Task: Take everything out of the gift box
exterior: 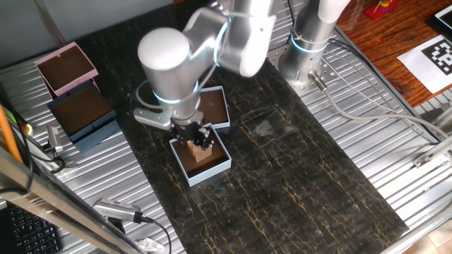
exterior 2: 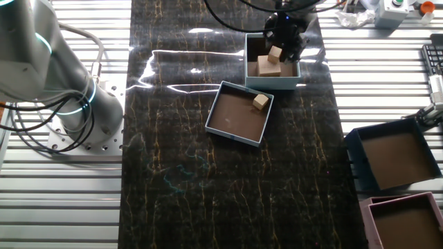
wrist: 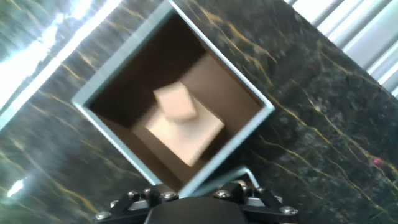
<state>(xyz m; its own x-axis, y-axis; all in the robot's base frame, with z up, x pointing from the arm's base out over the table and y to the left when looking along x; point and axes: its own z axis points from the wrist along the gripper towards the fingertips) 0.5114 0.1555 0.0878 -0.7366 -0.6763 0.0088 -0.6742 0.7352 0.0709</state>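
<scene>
The gift box [exterior: 212,171] is a small pale blue box with a brown inside, standing on the dark marbled mat. It holds two tan wooden blocks: a larger one [wrist: 186,134] and a smaller one [wrist: 176,101] that is on or just above it. They also show in the other fixed view, the larger [exterior 2: 268,68] and the smaller [exterior 2: 276,53]. My gripper [exterior: 203,139] points straight down over the box opening, its tips at rim height by the smaller block. My fingers are out of the hand view, but they are about half open.
The shallower matching pale blue tray [exterior 2: 221,128] lies beside the gift box with one tan block [exterior 2: 260,101] in it. A dark blue box [exterior 2: 394,155] and a pink box [exterior 2: 408,221] stand off the mat on the ribbed metal table. The robot base [exterior 2: 62,104] is on the far side.
</scene>
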